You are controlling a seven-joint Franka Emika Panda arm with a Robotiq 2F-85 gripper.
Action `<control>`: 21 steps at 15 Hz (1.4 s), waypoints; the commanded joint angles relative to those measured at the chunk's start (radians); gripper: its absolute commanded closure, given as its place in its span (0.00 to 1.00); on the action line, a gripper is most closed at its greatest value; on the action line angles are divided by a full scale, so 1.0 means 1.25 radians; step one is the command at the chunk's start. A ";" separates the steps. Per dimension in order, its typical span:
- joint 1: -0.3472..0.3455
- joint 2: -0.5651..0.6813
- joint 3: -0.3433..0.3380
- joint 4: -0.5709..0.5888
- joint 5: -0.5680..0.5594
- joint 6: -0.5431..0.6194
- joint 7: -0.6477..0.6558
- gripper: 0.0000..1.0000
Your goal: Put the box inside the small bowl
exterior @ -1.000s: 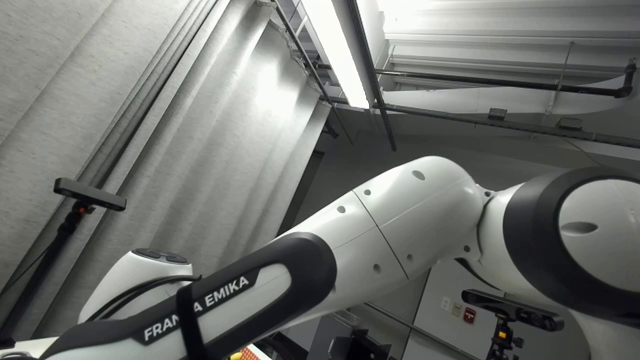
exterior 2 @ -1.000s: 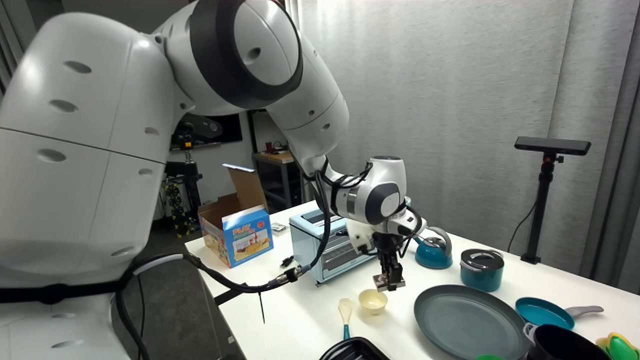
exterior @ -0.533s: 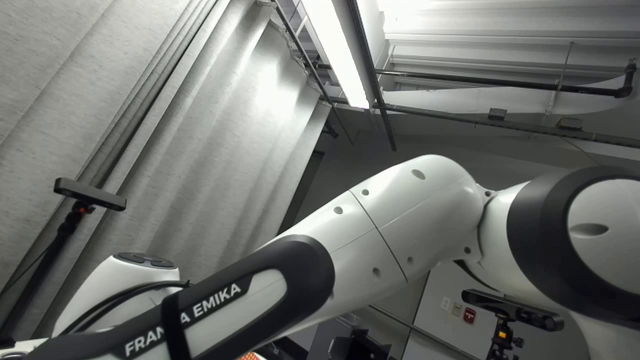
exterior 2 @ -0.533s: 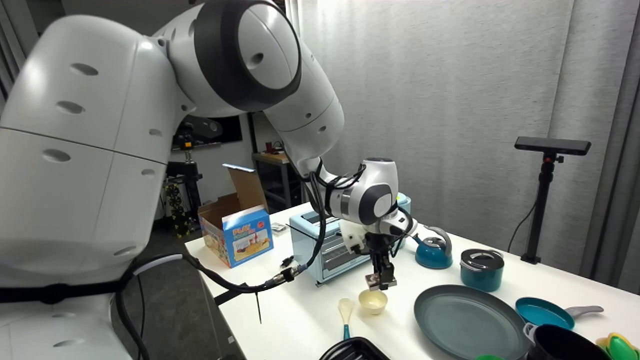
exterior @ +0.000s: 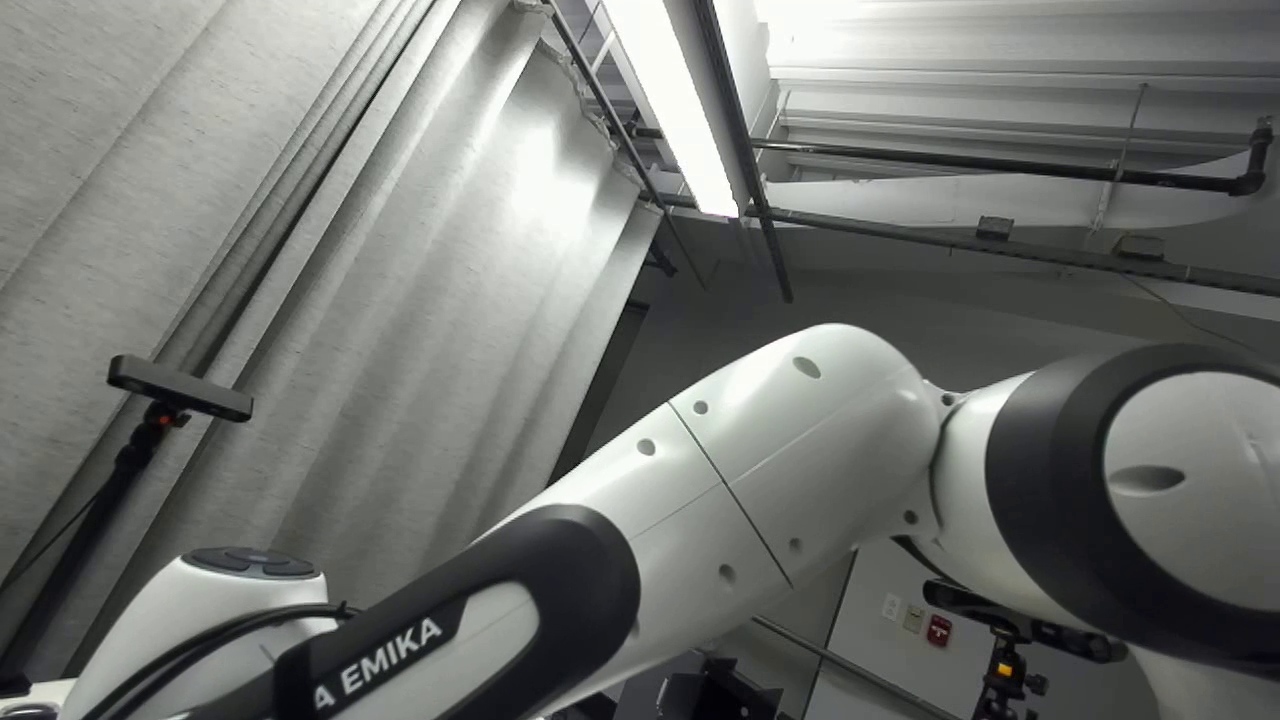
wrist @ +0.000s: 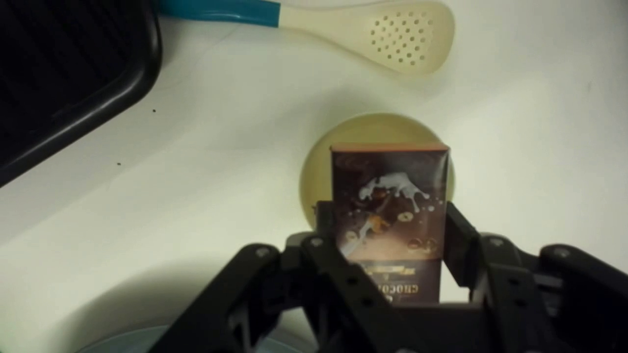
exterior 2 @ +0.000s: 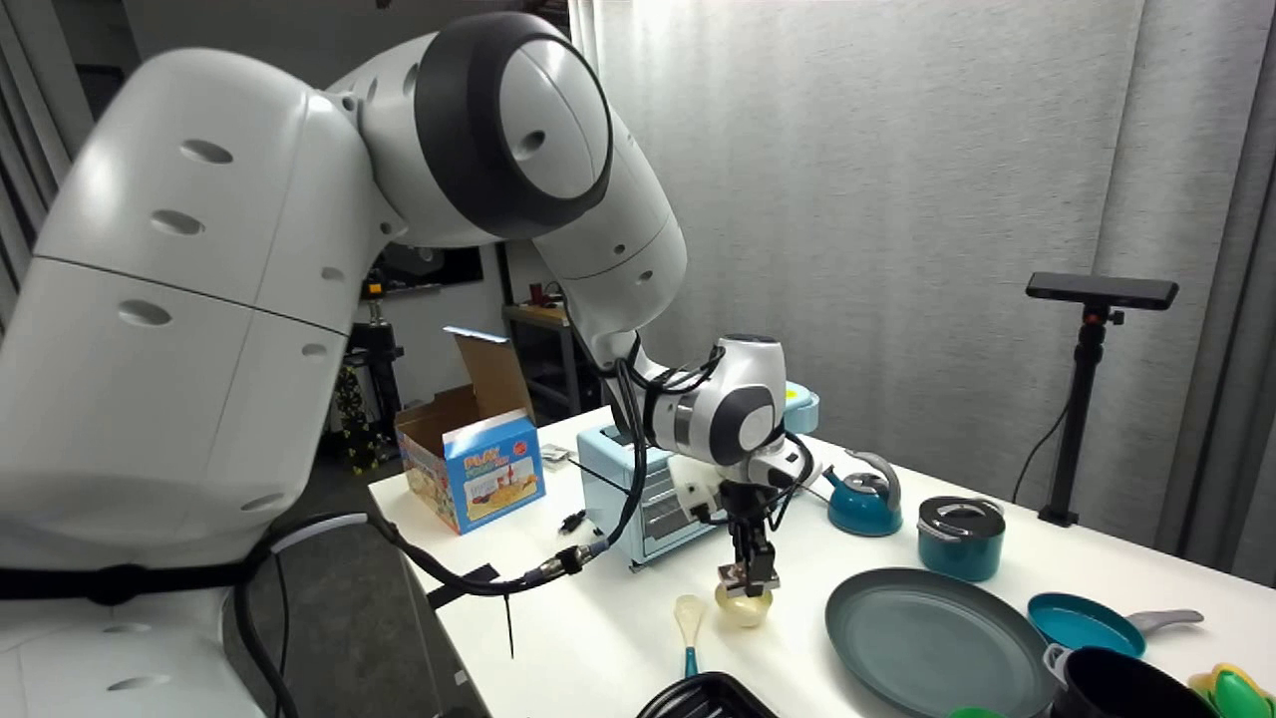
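Note:
A small dark brown box with a chocolate print (wrist: 392,196) is held between the two black fingers of my gripper (wrist: 390,215). In the wrist view it covers much of the small cream bowl (wrist: 375,128). In an exterior view the gripper (exterior 2: 748,580) points down with the box (exterior 2: 732,580) right over the bowl (exterior 2: 744,610). The box overlaps the bowl's rim there; whether it touches the bowl I cannot tell. The bowl stands upright on the white table. The other exterior view shows only the arm, with gripper, box and bowl out of view.
A cream slotted spoon (exterior 2: 689,616) lies beside the bowl, near a black tray (exterior 2: 710,695). A large grey plate (exterior 2: 937,638) lies on the bowl's other side. A light blue toaster oven (exterior 2: 610,489), a teal kettle (exterior 2: 863,509) and an open cardboard carton (exterior 2: 493,474) stand behind.
The gripper has moved left and slightly down in an exterior view, carrying the box from beside the bowl to over it. The bowl has not moved.

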 commanded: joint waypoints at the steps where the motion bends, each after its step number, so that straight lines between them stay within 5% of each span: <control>1: 0.009 0.019 -0.012 0.007 -0.010 0.005 0.026 0.72; 19: 0.015 0.033 -0.033 0.044 -0.027 -0.015 0.029 0.72; 20: 0.016 0.034 -0.032 0.047 -0.027 -0.017 0.029 0.22; 21: 0.016 0.035 -0.032 0.050 -0.026 -0.018 0.029 0.19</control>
